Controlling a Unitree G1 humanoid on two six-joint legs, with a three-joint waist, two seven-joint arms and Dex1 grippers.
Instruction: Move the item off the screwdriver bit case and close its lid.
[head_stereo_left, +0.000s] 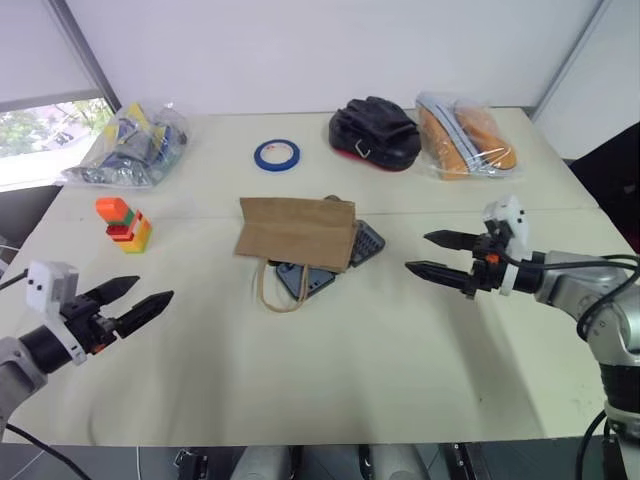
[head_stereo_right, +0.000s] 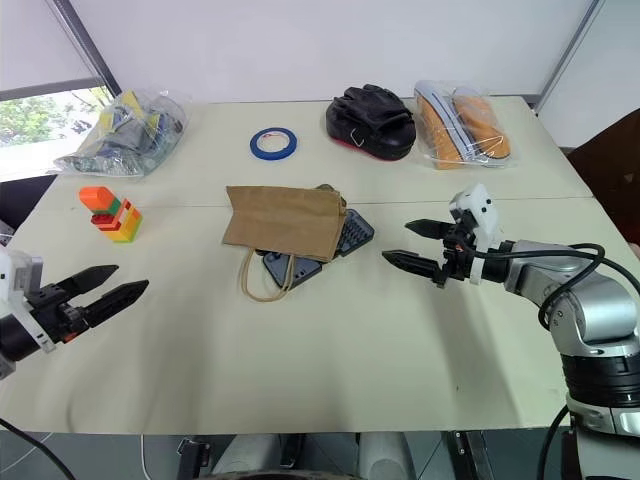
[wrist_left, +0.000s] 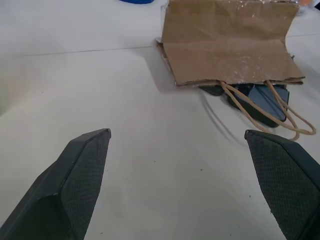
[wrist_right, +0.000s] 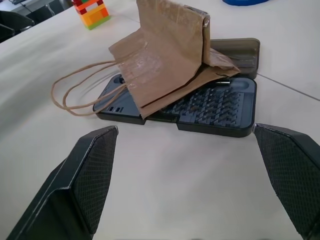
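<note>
A pale cream table (head_stereo_left: 330, 370) seen from above and slightly in front. Near the centre of the frame lies a flat brown paper bag (head_stereo_left: 296, 233), its thin looped handles (head_stereo_left: 272, 292) trailing toward the lower edge of the picture. The bag rests on top of an opened dark grey-blue screwdriver bit case (wrist_right: 210, 107), covering most of it; only the case's lower and right corners stick out from under the paper. In the right wrist view, rows of small bits show in the uncovered part of the case, and the smoky translucent lid (wrist_right: 235, 50) lies folded back flat on the table behind it, partly under the bag.

At the lower left of the frame, the left end effector (head_stereo_left: 133, 302) hovers above the table with its two black fingers spread apart, holding nothing, well apart from the bag. At the right of the frame, the right end effector (head_stereo_left: 440, 255) points toward the case, fingers likewise spread wide and empty, near the case's right corner but not touching it.

Along the upper edge of the table: a clear plastic bag of mixed items (head_stereo_left: 130, 145) at upper left, a roll of blue tape (head_stereo_left: 276, 155) in the middle, a black leather item right of it, and a clear bag with orange contents (head_stereo_left: 465, 137) at upper right. A small stack of coloured blocks (head_stereo_left: 124, 223) stands at the left, level with the paper bag.
</note>
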